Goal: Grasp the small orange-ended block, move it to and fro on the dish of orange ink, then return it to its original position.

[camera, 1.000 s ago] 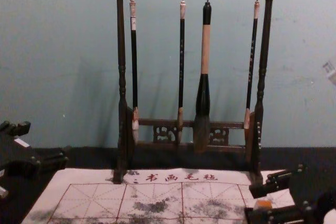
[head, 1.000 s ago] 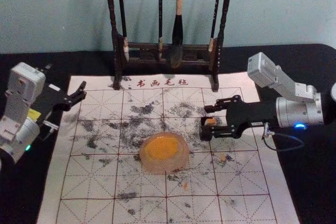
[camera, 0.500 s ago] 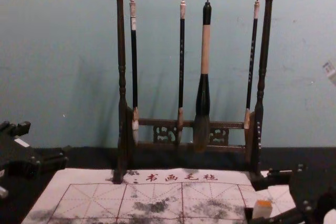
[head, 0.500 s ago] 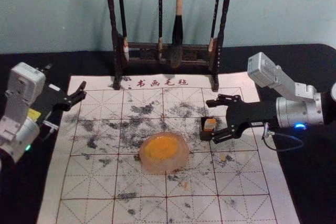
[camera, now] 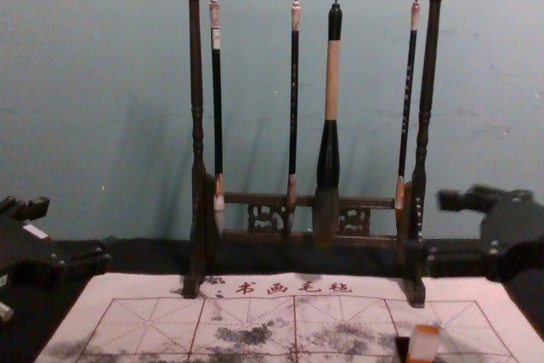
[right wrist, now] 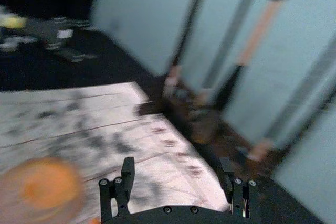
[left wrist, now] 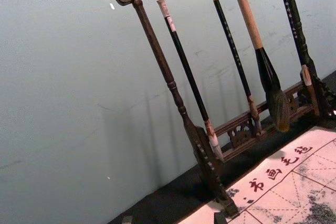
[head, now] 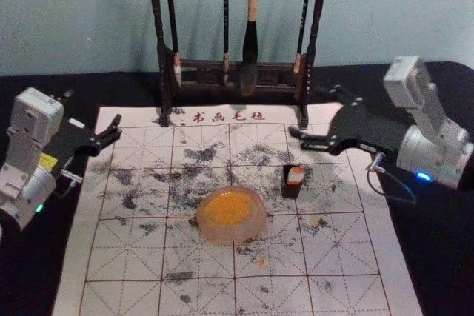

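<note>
Small orange-ended block [head: 295, 176] leans a little, orange end up, at a small dark holder [head: 289, 189] on the felt mat [head: 133, 253]; whether it sits inside or rests against it, I cannot tell. Beyond it, near the brush rack [head: 163, 79], the right tool [head: 313, 111] hangs with its fingers wide apart and nothing between them. The left tool [head: 92, 110] is parked over the desk's left side, also open and empty. My reading is that the block has been returned and the right arm is clearing away. To do that well, keep the fingers spread and lift before swinging outward, since one fingertip looks close to the rack's foot and could catch it or a hanging brush. Give the leaning block a wide berth, as a light knock might topple it, and avoid passing over the dish of orange ink [head: 231, 236].
</note>
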{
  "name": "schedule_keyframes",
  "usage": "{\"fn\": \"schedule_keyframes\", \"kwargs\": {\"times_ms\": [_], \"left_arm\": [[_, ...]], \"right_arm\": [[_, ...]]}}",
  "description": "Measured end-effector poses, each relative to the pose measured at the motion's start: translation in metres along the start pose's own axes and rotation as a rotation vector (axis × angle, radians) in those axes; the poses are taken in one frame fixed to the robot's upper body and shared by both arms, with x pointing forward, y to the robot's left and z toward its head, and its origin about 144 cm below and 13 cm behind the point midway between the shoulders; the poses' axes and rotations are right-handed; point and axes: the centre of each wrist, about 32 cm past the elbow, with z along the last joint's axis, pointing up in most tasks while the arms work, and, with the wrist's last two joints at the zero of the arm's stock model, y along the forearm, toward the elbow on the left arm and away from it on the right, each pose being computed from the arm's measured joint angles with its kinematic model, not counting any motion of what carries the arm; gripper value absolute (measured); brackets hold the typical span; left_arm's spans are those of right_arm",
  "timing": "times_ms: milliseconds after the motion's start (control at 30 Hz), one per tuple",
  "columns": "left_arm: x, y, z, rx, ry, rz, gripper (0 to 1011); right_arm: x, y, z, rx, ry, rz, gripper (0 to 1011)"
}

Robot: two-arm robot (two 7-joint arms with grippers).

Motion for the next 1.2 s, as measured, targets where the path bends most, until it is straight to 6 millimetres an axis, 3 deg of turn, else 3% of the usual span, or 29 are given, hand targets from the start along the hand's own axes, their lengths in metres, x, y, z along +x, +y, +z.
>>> {"fn": "schedule_keyframes", "kwargs": {"times_ms": [133,367,600,933,1200], "left_arm": [[0.000,0.000,0.000,0.000,0.000,0.000,1001],[0.000,0.000,0.000,0.000,0.000,0.000,1001],[0.000,0.000,0.000,0.000,0.000,0.000,1001],[0.000,0.000,0.000,0.000,0.000,0.000,1001],[0.000,0.000,0.000,0.000,0.000,0.000,1001]], "right_arm": [[-0.029,-0.009,-0.013,0.015,-0.009,-0.192,1002],[-0.066,-0.019,-0.039,0.036,0.063,-0.335,1002],[-0.091,-0.021,-0.063,0.050,0.124,-0.408,1000],[-0.101,-0.021,-0.078,0.038,0.154,-0.447,1002],[-0.101,-0.020,-0.079,0.035,0.152,-0.451,1000]]}}
